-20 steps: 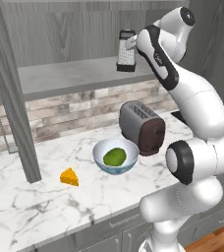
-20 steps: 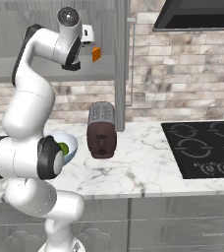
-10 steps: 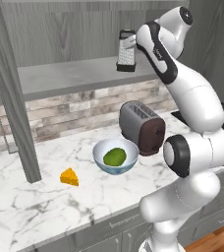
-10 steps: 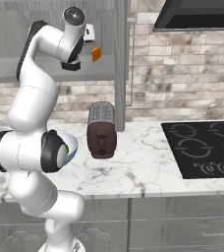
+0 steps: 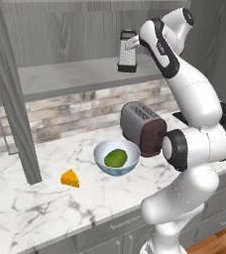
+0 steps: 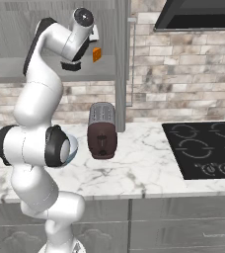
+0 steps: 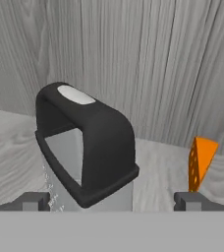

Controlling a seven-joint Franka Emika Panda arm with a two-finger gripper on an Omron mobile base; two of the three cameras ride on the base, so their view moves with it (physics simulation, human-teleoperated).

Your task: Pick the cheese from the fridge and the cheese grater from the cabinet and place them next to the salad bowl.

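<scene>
A simulated kitchen is shown, with a white robot arm reaching up into the cabinet [image 5: 75, 34], an open grey wood-grain wall unit above a marble worktop [image 5: 45, 208]. The cheese grater [image 5: 127, 51], a silver metal box with a black handle on top and a black base rim, is seen standing upright on the cabinet's flat grey shelf. The tool [image 7: 111, 201] is held at the grater, its two dark fingertips [image 7: 33, 201] spread wide apart, one on either side of the grater's body just below the handle. No clamping on the grater can be made out; whether either fingertip touches the metal cannot be told. A darker orange chunk [image 7: 200, 162] is seen on the same shelf, beside the grater and a little apart from it.

Below the cabinet, on the worktop, the salad bowl [image 5: 116, 157] is placed, pale blue-white with a green mound inside. A dark rounded toaster [image 5: 143, 127] is seen just beside the bowl, on the side nearer the black cooktop [image 6: 203, 148]. The cheese [image 5: 70, 178], a small yellow-orange wedge, lies on the worktop near the bowl, on the side away from the toaster and not touching it.
</scene>
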